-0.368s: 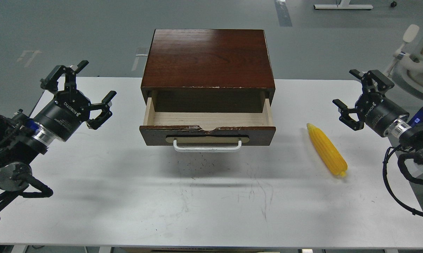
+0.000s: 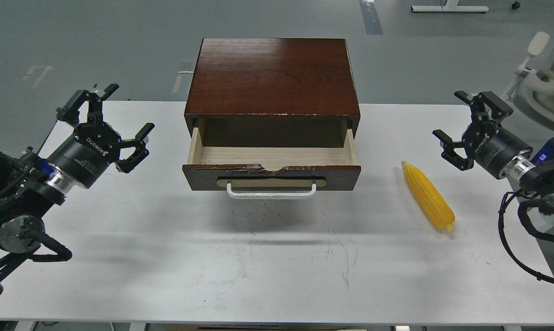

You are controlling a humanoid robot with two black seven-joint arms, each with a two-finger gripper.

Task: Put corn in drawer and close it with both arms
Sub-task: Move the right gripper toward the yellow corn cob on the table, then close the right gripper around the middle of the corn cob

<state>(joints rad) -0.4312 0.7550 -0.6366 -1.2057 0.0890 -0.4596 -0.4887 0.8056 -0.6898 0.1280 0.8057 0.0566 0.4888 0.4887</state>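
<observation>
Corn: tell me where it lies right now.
In the head view the corn lies flat on the white table, right of the open drawer, near the open right gripper but apart from it.

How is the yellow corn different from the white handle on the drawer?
The corn is bright yellow and bumpy; the handle is white and smooth. The corn lies loose and slanted on the table, right of the drawer; the handle sits level, fixed to the drawer's front. The corn tapers to a point; the handle is a thin bar. Both are long and similar in length.
</observation>
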